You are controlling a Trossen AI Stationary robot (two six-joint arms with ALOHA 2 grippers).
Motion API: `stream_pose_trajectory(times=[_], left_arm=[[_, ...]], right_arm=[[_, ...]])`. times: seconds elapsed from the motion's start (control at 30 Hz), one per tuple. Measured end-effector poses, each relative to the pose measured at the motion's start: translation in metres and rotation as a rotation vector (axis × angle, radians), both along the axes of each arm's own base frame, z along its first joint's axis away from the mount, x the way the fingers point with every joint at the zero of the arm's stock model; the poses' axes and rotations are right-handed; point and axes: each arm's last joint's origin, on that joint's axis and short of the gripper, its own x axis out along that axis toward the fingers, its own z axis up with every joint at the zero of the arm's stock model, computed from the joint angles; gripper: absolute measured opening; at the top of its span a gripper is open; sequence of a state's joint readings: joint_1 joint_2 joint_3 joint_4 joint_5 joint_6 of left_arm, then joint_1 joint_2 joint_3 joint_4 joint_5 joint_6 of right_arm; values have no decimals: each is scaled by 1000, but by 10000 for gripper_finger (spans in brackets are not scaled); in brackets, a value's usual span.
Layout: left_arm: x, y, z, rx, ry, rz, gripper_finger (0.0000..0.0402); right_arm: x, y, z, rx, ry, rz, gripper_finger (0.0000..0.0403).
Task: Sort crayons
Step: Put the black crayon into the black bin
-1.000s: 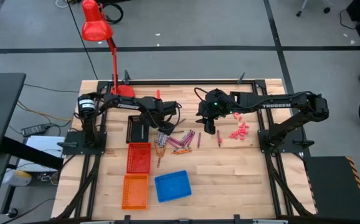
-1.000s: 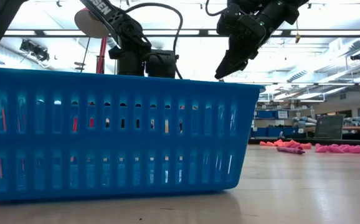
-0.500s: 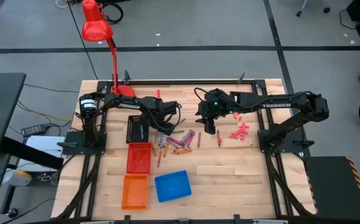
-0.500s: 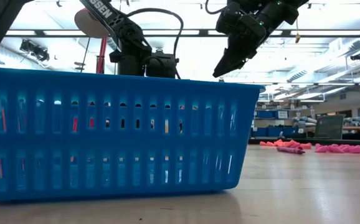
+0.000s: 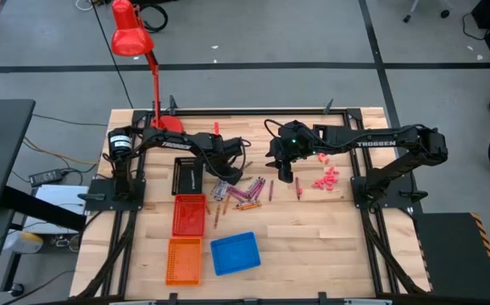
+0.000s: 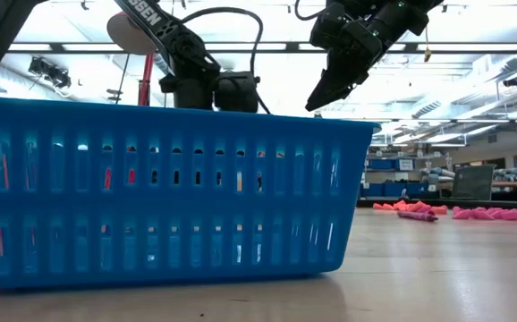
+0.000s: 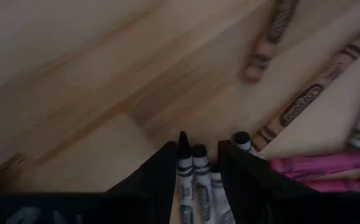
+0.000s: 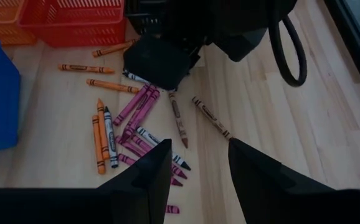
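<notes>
Left claw [image 7: 195, 163]: closed on three grey crayons [image 7: 194, 180].
Right claw [image 8: 198, 163]: open, empty.
Technique: lift vertically, clearing adjacent crayons.

- L arm reaches across table toward centre, wrist bent down; left gripper [image 5: 221, 180] low at the tabletop, fingers [image 7: 161, 174] closed in on grey crayons [image 7: 194, 180].
- R arm stretched in from right side, right gripper [image 5: 285, 175] raised off the table, pointing down, fingers [image 8: 146, 177] apart, holding nothing.
</notes>
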State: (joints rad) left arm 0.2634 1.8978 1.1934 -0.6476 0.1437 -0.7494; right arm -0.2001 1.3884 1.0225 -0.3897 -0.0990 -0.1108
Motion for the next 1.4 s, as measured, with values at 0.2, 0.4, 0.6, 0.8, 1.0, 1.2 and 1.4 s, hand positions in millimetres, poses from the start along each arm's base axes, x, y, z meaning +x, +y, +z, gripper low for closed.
stream_pose_trajectory(times=[0.2,0.4,0.6,0.8,1.0,1.2,1.4], left_arm=[[4,1,12,28,-78,1,130],[-7,-2,19,30,-6,-19,130],[-8,-9,16,72,38,-122,130],[-5,-19,16,165,40,-308,130],[-4,-24,16,213,49,-393,130],[-4,-24,14,211,57,-398,130],[-2,-24,9,209,60,-399,130]], right_arm=[[0,0,0,1,0,-1,162],[0,0,0,2,0,-1,162],[1,0,1,0,-11,1,162],[1,0,1,1,-20,-1,162],[2,0,2,2,-23,-3,162],[2,0,2,2,-23,-3,162],[2,0,2,1,-26,-3,162]])
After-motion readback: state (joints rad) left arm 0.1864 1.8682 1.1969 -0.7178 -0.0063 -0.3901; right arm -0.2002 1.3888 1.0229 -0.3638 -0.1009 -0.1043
